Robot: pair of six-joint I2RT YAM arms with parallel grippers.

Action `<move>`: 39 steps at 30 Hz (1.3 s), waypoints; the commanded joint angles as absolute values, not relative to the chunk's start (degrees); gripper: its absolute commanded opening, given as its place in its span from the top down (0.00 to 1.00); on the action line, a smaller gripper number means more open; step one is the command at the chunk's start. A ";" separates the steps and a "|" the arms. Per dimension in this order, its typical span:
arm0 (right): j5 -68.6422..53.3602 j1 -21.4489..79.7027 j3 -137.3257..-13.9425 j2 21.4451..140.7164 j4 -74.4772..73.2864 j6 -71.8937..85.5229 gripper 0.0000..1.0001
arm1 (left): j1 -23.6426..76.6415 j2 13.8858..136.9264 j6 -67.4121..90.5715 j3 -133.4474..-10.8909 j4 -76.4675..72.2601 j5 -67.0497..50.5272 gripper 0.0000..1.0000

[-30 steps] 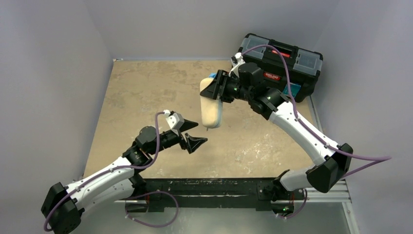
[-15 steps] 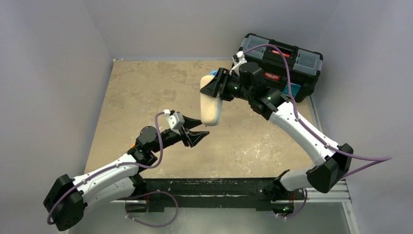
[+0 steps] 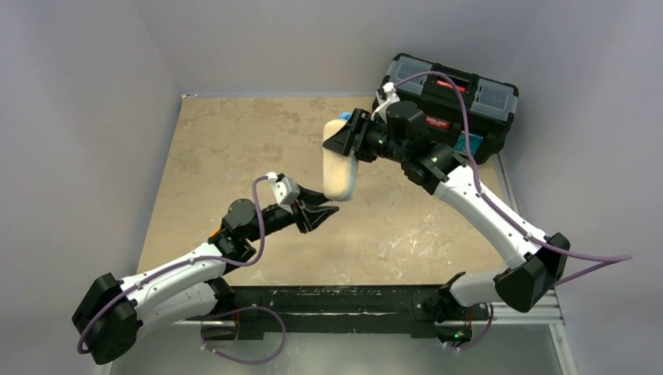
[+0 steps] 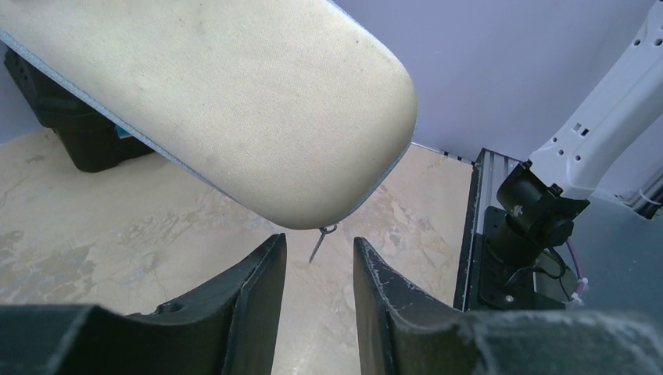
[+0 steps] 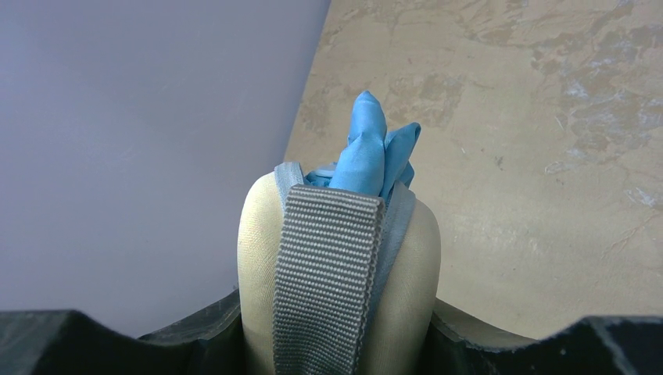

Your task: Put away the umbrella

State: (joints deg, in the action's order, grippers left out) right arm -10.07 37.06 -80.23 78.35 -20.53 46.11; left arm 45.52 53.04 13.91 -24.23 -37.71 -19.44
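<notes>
My right gripper (image 3: 345, 142) is shut on the upper end of a beige oblong case (image 3: 340, 173), holding it above the table with its long side hanging down. Light blue umbrella fabric (image 5: 367, 152) pokes out of the case's top (image 5: 258, 258) beside a grey webbing strap (image 5: 324, 273); the remainder of the umbrella is hidden inside. My left gripper (image 3: 325, 209) sits just under the case's lower end (image 4: 234, 117), jaws a narrow gap apart. A small metal zipper pull (image 4: 316, 250) dangles at the fingertips (image 4: 274, 246), touched by neither.
A black toolbox (image 3: 449, 101) with a red latch stands at the back right, something blue (image 3: 469, 144) against its front. The right arm's base (image 4: 539, 219) and the metal rail lie along the table's near edge.
My left gripper has moved up and to the right under the case's lower end, and its jaws have narrowed. The right gripper and case have barely moved.
</notes>
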 commanded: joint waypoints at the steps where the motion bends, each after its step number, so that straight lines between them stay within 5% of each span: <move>1: -9.63 37.00 -80.73 75.86 -14.87 47.28 1.00 | 45.86 53.23 14.58 -27.15 -42.10 -21.16 0.66; 8: -9.58 37.00 -79.33 75.78 -13.97 47.25 1.00 | 45.81 54.12 15.17 -26.92 -43.55 -21.79 0.74; 13: -9.58 36.96 -78.71 75.68 -13.77 47.24 1.00 | 45.79 54.64 15.86 -27.09 -44.47 -21.50 1.00; 39: -31.16 35.65 -75.60 75.33 -16.34 43.07 1.00 | 45.75 43.68 4.30 -29.50 -20.55 -0.70 1.00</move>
State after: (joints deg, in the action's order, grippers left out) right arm -21.69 35.31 -74.85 75.55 -14.00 45.52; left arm 46.59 45.89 9.69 -25.39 -25.58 -8.21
